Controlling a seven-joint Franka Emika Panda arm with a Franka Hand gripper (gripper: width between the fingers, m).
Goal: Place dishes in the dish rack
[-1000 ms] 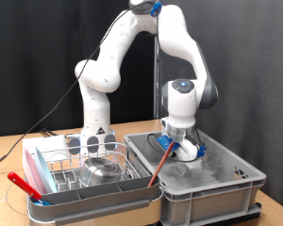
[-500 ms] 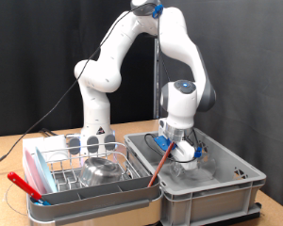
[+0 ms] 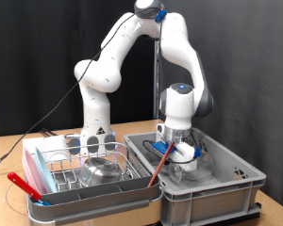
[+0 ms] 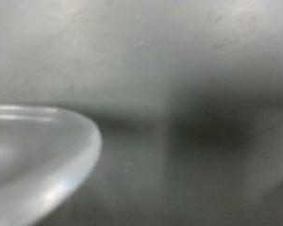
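Note:
The dish rack is a wire grid in a grey tray at the exterior view's lower left. A shiny steel bowl sits in it. My gripper is down inside the grey plastic crate at the right, just above the crate floor. A clear glass cup shows faintly right under and beside the gripper. The wrist view is blurred. It shows the curved rim of a clear glass very close, over the grey crate floor. The fingers do not show in it.
A thin red-brown stick stands in the rack's grey utensil holder next to the gripper. A red-handled utensil lies at the rack's front left corner. The white robot base stands behind the rack. Black curtains close off the back.
The gripper has hardly moved inside the crate. The clear glass now shows beneath it. The rack and the bowl have not moved.

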